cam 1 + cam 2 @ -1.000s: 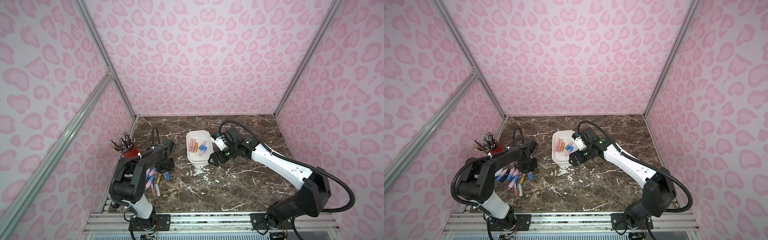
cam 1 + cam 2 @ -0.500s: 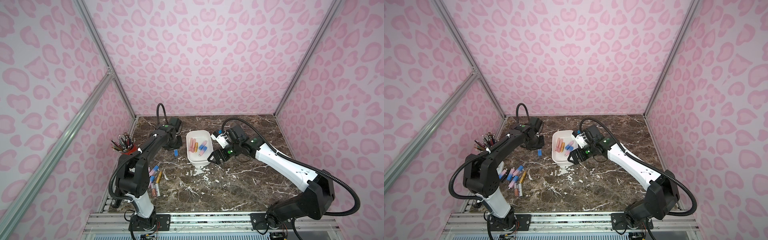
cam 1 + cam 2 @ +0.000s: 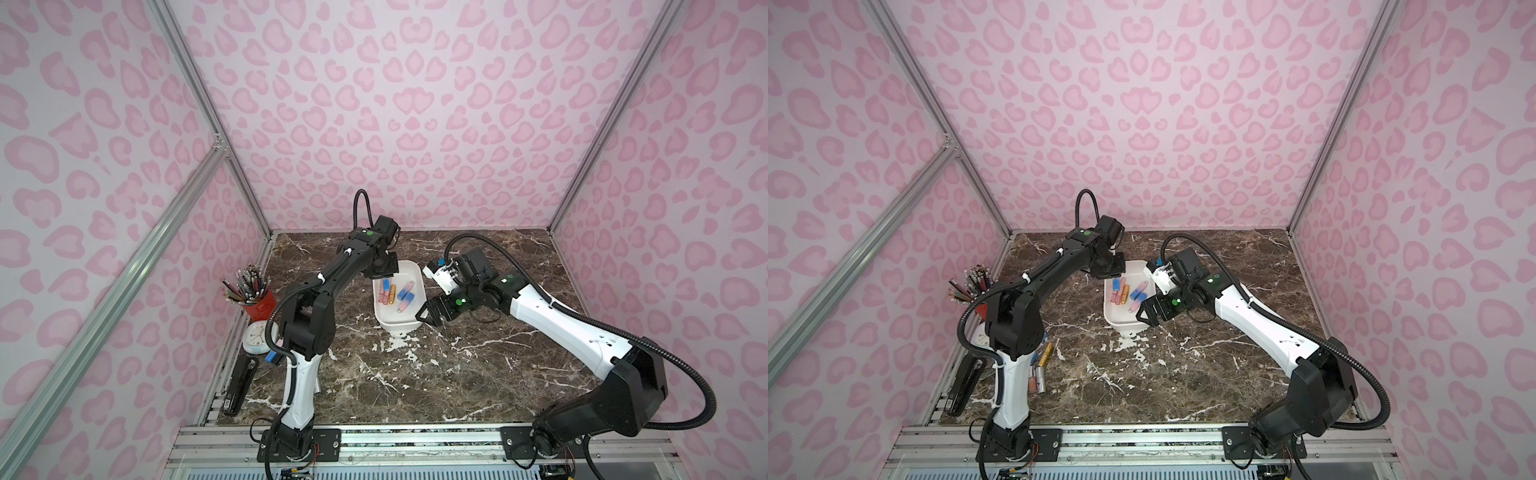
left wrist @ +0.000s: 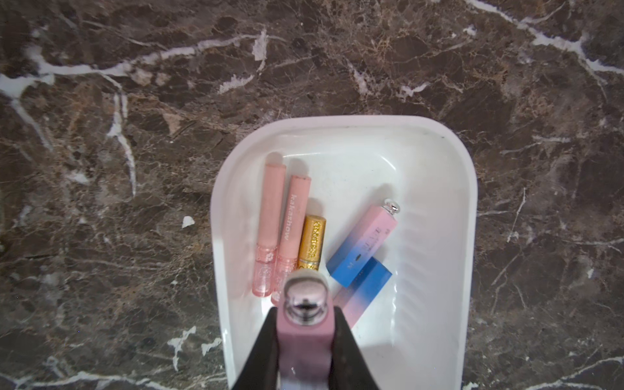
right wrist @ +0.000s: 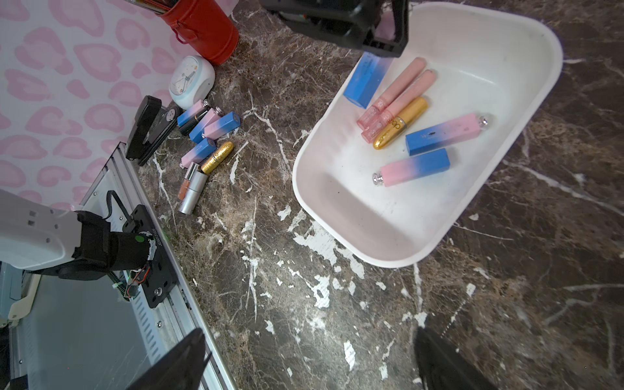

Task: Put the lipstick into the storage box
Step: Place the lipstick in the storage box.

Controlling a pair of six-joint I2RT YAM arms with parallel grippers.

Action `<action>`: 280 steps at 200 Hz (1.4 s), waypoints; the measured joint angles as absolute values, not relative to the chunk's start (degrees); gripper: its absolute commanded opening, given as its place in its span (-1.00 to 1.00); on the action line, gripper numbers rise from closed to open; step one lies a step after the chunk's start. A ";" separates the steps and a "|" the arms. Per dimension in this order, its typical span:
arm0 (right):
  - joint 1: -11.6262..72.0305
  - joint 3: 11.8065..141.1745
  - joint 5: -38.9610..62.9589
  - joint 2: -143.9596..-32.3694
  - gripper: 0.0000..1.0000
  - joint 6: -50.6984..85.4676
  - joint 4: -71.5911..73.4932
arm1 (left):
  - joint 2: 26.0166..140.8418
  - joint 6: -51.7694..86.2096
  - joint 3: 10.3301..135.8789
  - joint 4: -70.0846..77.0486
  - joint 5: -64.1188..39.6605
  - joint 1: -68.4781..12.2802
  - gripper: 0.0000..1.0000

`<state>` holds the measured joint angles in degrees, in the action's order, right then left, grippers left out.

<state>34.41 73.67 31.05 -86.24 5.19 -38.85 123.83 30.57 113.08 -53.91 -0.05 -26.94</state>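
Observation:
The storage box point(image 3: 397, 326) point(image 3: 1127, 327) point(image 4: 221, 202) point(image 5: 337, 216) is a white tub mid-table, holding several lipsticks: pink gloss tubes, a gold one point(image 4: 312, 241) and pink-blue ones point(image 5: 442, 133). My left gripper point(image 3: 380, 270) point(image 3: 1111, 268) point(image 4: 305, 310) hangs over the box's far left corner, shut on a pink-blue lipstick point(image 4: 304, 332) point(image 5: 364, 79) with a silver cap. That lipstick's blue end points down just above the box rim. My right gripper point(image 3: 426, 318) point(image 3: 1144, 318) point(image 5: 309, 337) is open and empty, high beside the box's near right corner.
Several loose lipsticks point(image 5: 209, 135) point(image 3: 1040, 365) lie at the table's left edge. Close by stand a red pencil cup point(image 3: 259, 303) point(image 5: 202, 30), a white clock point(image 3: 257, 338) point(image 5: 190, 82) and a black stapler point(image 3: 239, 386) point(image 5: 148, 128).
My left arm has carried the pink-blue lipstick from the loose pile at the left, back and rightward, to above the box's far corner. The right arm has barely shifted.

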 measured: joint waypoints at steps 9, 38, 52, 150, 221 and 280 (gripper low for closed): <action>34.30 73.69 31.05 -86.30 0.98 5.19 -38.83 | 125.05 30.37 113.97 -53.87 -0.47 -27.18 -0.94; 33.61 73.71 31.03 -86.56 0.98 5.26 -38.92 | 128.51 30.37 117.05 -53.56 -1.91 -28.01 -0.94; 33.23 73.71 31.03 -86.59 0.98 5.37 -38.96 | 129.93 30.37 118.26 -53.12 -2.72 -28.29 -0.94; 30.87 73.41 29.56 -85.25 0.98 5.45 -39.68 | 138.65 29.95 123.87 -50.94 -4.75 -28.45 -0.83; 29.61 71.37 28.62 -82.89 0.98 6.50 -40.16 | 139.46 27.42 128.81 -52.31 -4.49 -28.34 -0.14; 29.58 69.63 29.08 -82.04 0.98 7.81 -38.50 | 131.09 26.26 126.34 -54.83 -0.89 -27.94 -0.17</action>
